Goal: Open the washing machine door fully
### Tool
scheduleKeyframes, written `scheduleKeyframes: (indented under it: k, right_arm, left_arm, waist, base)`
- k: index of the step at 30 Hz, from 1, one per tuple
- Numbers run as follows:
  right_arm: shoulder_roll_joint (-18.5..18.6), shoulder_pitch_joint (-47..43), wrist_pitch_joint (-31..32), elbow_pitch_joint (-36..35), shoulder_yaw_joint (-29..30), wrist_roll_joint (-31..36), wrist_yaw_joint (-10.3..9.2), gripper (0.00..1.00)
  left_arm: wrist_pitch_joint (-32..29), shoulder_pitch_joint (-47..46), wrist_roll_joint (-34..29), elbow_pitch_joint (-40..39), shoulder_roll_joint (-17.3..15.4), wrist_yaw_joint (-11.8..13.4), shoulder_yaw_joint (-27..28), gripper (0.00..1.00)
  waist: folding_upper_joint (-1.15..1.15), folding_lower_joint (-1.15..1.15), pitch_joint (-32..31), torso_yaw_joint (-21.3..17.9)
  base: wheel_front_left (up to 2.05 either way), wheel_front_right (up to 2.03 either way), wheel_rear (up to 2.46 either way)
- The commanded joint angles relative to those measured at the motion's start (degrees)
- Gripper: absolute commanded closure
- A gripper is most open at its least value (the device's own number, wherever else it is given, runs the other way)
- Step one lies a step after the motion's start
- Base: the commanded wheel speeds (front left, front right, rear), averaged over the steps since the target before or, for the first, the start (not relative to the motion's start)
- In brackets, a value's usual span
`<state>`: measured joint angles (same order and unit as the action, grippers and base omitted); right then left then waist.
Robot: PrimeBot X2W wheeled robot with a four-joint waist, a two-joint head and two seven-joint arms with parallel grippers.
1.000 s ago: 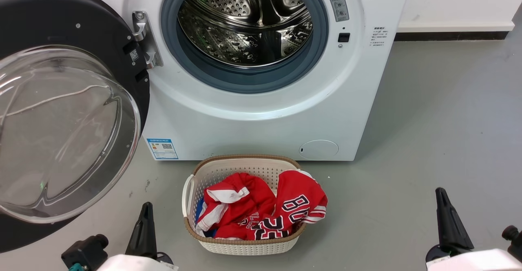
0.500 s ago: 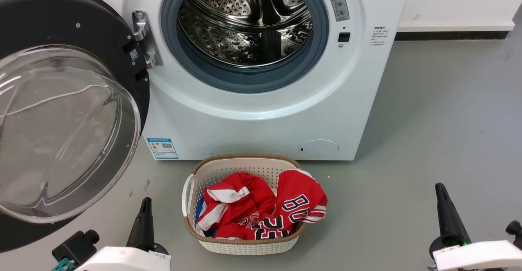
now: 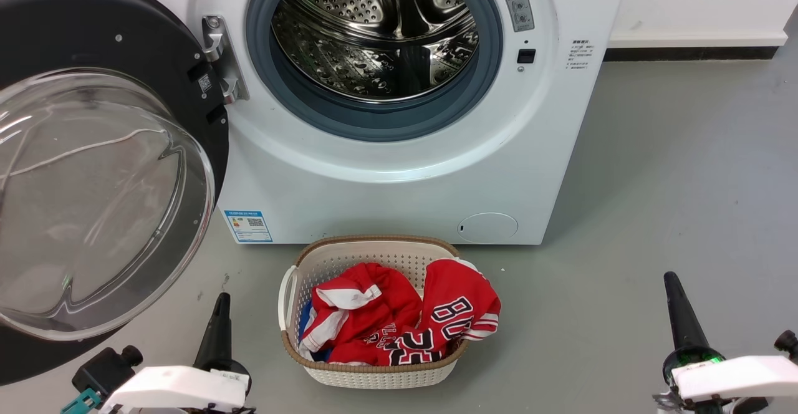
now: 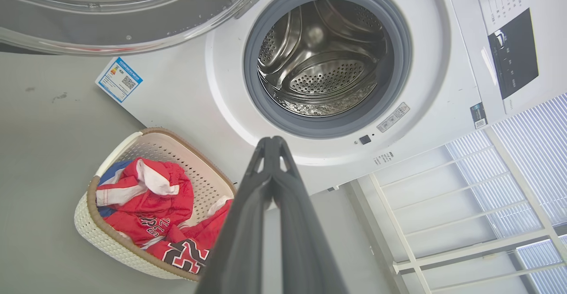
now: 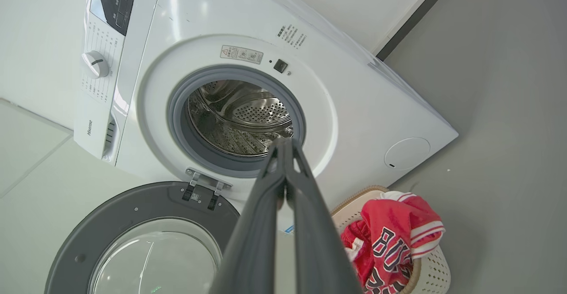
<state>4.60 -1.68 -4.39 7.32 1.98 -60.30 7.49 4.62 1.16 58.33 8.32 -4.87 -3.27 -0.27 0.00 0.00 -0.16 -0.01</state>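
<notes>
Grey floor (image 3: pixel 654 183) runs under the white washing machine (image 3: pixel 386 196), whose door (image 3: pixel 75 33) hangs swung wide on its hinge at the robot's left. A basket (image 3: pixel 374 376) of red clothes sits just before the machine. The left pincer (image 3: pixel 221 302) and right pincer (image 3: pixel 670 280) hover low, fingers pressed together, apart from the door.

Light was bright and even, with soft shadows on the floor (image 3: pixel 654 171) beside the washing machine (image 3: pixel 399 189). Glare streaked the door (image 3: pixel 93 202) glass and steel drum (image 3: pixel 374 33); wrist views bent lines near their edges, yet everything was sharp.
</notes>
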Motion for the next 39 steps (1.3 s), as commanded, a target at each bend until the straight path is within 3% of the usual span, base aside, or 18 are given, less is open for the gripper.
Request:
scheduleKeyframes:
  k: [1, 16, 39]
  right_arm:
    - [0.42, 1.55, 0.39, -0.16, 0.17, -1.96, 0.01, 1.0]
    - [0.39, 3.73, 3.21, 2.08, 0.73, -12.64, 0.01, 1.0]
    - [0.14, 6.13, 6.51, 4.62, 1.59, -24.37, 0.0, 1.0]
  left_arm:
    - [-0.44, -1.4, 1.96, -0.2, -0.33, -0.43, 0.25, 1.0]
    - [-3.19, -3.46, 13.42, 1.67, -0.35, -1.81, 1.47, 1.0]
    - [-6.51, -5.7, 25.9, 3.85, -0.11, -3.23, 2.99, 1.0]
  waist:
    - [0.0, 0.0, 0.01, 0.0]
    - [0.0, 0.0, 0.1, 0.0]
    - [0.0, 0.0, 0.22, 0.01]
  base:
    - [0.0, 0.0, 0.0]
    - [0.0, 0.0, 0.0]
    - [0.0, 0.0, 0.0]
